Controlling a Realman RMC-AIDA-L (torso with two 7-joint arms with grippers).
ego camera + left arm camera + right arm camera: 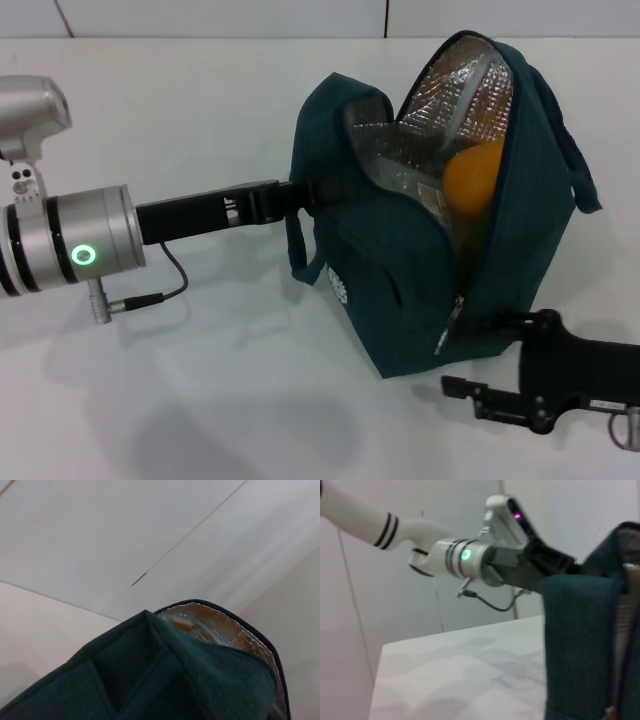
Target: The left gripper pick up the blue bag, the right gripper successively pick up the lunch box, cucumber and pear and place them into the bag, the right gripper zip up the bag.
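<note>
Left end effector (290,195): clamped on the blue bag (400,290), held upright on the desk (200,380).
Pear (472,180): seen inside.
Right end effector (470,355): beside the bag's base; part open, holding nothing.

Blue bag (400,290) matt teal cloth, crinkled silver foil lining; table (200,400) smooth white.

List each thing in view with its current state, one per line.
blue bag: upright on the table, top unzipped and gaping, foil lining showing.
pear: inside the bag, partly visible through the opening.
left gripper: at the bag's left top edge, holding it.
right gripper: low on the table by the bag's front bottom corner, near the zipper's lower end.
</note>
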